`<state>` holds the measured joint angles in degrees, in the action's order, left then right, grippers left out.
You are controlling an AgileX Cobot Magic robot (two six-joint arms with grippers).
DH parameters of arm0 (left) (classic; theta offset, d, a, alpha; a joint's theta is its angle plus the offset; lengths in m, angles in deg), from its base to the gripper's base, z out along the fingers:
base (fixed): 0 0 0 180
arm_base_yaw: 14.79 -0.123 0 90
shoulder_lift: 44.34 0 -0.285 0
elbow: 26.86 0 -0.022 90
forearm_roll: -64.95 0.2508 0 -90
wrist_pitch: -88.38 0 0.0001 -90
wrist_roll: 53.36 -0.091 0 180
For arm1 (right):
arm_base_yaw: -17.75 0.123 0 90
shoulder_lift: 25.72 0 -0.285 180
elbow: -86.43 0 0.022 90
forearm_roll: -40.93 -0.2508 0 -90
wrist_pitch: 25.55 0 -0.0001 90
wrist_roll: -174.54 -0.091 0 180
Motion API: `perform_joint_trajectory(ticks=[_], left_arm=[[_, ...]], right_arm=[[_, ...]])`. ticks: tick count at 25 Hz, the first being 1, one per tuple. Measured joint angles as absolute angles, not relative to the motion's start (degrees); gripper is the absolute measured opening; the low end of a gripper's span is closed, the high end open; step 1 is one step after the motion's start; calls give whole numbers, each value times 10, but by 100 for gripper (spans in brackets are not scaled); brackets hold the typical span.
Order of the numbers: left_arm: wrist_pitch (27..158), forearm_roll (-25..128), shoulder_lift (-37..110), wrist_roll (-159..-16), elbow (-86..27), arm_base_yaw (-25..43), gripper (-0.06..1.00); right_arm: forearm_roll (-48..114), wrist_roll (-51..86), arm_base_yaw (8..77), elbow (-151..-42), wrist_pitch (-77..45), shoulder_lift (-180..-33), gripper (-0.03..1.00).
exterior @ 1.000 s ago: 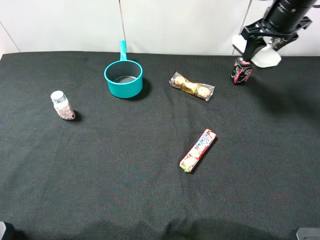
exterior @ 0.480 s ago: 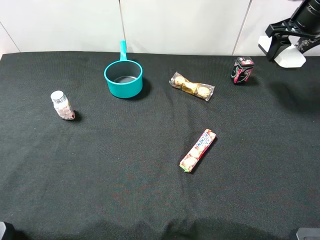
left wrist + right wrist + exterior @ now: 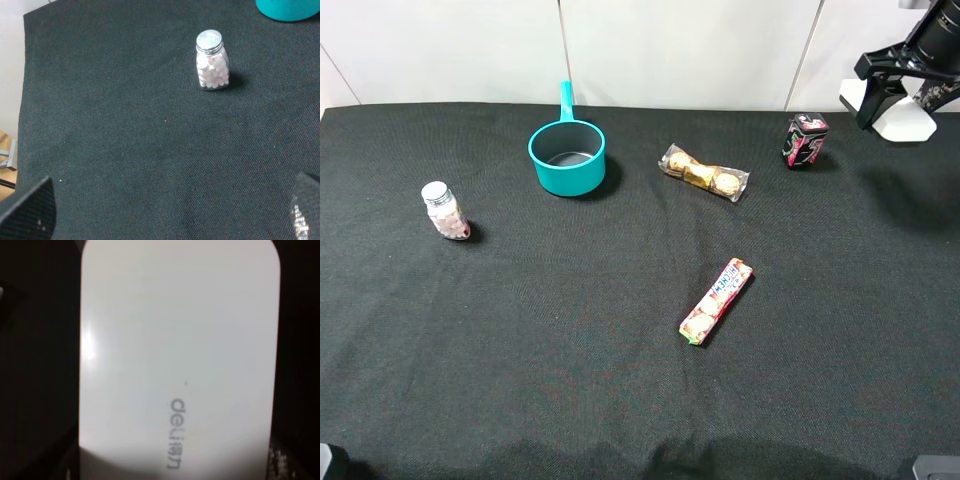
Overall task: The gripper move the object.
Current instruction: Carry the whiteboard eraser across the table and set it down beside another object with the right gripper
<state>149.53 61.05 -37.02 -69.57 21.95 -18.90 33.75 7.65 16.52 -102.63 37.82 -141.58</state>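
case (image 3: 904, 124), white and oblong with rounded corners, is up off the table at the far right back corner, held in the right gripper (image 3: 900, 100). its black fingers (image 3: 873, 97) are clenched on the case from either side, and white shows on both sides of the nearer finger. in the right wrist view the case fills almost the whole picture, with dark strips along its two long edges and a small grey "deli" mark printed near one end. a soft shadow lies on the black cloth (image 3: 570, 380) below the gripper.

nearest on the table is a small dark tin (image 3: 805, 140) with pink print, standing upright just left of the held case and apart from it. further left lies a clear pack of gold-wrapped sweets (image 3: 704, 173), at a slant. a teal pan (image 3: 567, 155) sits beyond that, handle pointing to the back wall. a red-and-white candy roll (image 3: 717, 300) lies alone near the middle of the cloth, well apart from the rest. a little bottle (image 3: 445, 210) of pale pills with a silver cap stands far left.

left gripper (image 3: 167, 207) shows only in its own wrist view, where its fingers (image 3: 30, 210) are spread wide with nothing between them, above bare cloth and well short of the bottle.
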Motion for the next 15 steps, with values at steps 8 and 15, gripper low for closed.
perform_joint_trajectory(ticks=[8,15], left_arm=[[1495,611,-370,-696,219,-189,99],[1495,611,-370,-696,219,-189,99]], right_arm=[[330,76,165,-921,308,-1376,46],[319,87,165,-851,223,-1376,46]])
